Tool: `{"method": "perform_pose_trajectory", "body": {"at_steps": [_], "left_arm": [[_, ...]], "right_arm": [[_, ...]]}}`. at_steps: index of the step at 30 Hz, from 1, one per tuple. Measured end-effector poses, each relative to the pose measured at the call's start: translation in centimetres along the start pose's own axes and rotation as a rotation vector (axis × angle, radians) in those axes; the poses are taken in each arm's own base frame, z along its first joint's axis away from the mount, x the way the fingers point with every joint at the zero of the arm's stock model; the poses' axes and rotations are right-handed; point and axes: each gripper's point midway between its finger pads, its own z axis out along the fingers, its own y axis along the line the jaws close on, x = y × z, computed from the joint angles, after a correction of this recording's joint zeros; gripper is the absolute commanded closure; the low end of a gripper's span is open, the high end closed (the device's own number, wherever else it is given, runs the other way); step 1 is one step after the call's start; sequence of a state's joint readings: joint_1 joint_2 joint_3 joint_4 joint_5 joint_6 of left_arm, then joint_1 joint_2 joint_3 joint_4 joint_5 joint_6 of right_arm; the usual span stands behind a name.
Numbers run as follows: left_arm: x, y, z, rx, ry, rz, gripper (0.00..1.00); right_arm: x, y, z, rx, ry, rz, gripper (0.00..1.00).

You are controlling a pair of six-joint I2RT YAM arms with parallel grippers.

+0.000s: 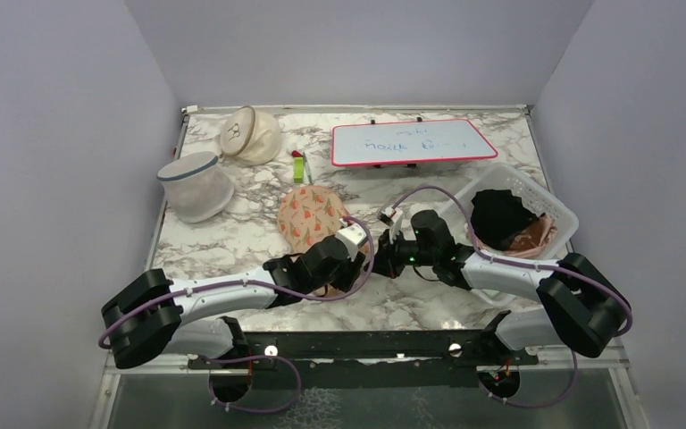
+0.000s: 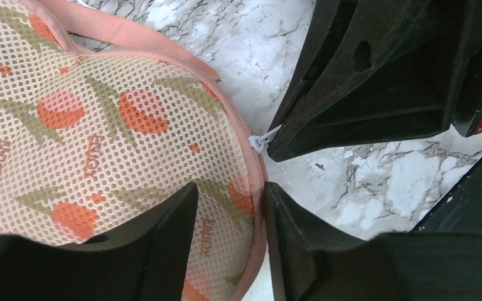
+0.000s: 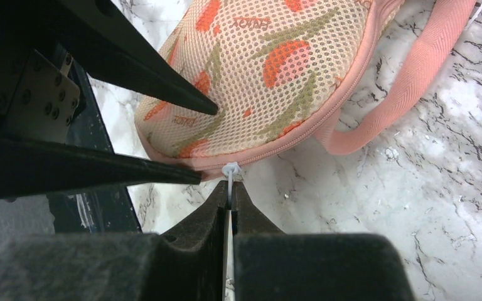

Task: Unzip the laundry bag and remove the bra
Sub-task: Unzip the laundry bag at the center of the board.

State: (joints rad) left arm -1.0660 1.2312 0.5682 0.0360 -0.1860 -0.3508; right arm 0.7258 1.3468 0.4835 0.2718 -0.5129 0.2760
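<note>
Lying near the middle of the counter (image 1: 232, 241), the laundry bag (image 1: 311, 217) is seen with its flowered mesh face up. No gap is shown along the visible part of its pink rim. The bra is not seen anywhere and is judged to be inside, so the unzipping is judged barely begun.

The small white zip pull (image 3: 230, 168) sticks out from the rim and is clamped between the fully closed fingers of the right pincer (image 3: 230, 188). Just beside it, the rim is straddled by the left pincer (image 2: 231, 191). Its fingers are narrowly parted, one laid on the mesh and one at the outer edge, and the fabric is not yet pinched between them. A pink carry strap (image 3: 408, 81) loops off the far side.

Several failures are to be expected from here. The pull is thin and held only at its tip, so it could be lost if it is tugged at an angle to the curved seam. If the left hold is weak, the whole bag could be dragged across the marble without the zip being opened. The two pincers are set very close together, so a collision is possible once the slider is drawn past the held spot.
</note>
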Motion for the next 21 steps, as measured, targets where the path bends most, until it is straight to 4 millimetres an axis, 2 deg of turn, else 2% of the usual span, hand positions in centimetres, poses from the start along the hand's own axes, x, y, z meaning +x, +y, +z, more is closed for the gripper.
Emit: {"method": "perform_pose_trajectory", "body": {"at_steps": [2,8,14,21], "left_arm": [[0.1,0.1,0.1,-0.003,0.003,0.001,0.87],[0.3,0.2,0.4,-0.011,0.015,0.023,1.00],[0.1,0.4,0.1,-0.009,0.012,0.072,1.00],[-0.6,0.5,-1.5,0.011,-0.035,0.088,1.00]], "right_arm": [[0.0,0.0,0.0,-0.001,0.002,0.001,0.99],[-0.3,-0.2,0.1,0.014,0.005,0.005,0.99],[-1.1,-1.8,0.1,0.123,0.002,0.021,0.99],[-2.4,-5.5,0.5,0.269,-0.007,0.040,0.99]]}}
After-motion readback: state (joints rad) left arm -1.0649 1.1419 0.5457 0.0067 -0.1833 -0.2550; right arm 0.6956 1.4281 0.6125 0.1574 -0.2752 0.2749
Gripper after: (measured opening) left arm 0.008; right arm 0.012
